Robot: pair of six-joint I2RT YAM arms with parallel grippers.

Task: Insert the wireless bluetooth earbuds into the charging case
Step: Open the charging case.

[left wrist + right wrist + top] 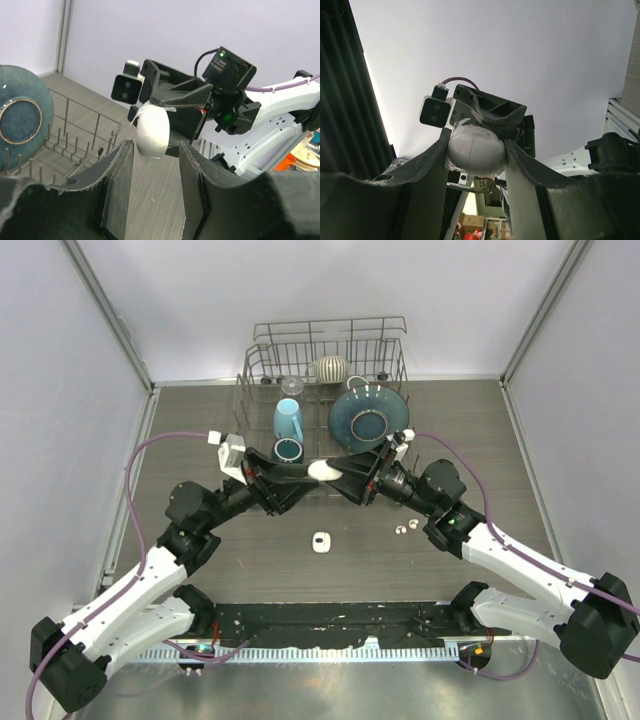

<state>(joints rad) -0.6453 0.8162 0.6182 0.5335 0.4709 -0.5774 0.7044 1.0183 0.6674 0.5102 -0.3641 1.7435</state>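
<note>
Listing your items in order:
- right pincer (476, 145): clamped on the white charging case (474, 150), one finger pressed to each side, holding it in the air above the surface (250, 560)
- left pincer (156, 150): fingers apart, flanking the near end of that same case; you can see a gap on one side, so it has no grip
- both pincers: meeting nose to nose just in front of the dish rack (262, 360)
- earbuds (401, 531): two in view, lying side by side on the surface near your right arm, well apart from the held case
- second white case (321, 542): resting on the surface, left of the earbuds
- rack contents: blue cup (288, 420), dark blue plate (368, 418)
</note>
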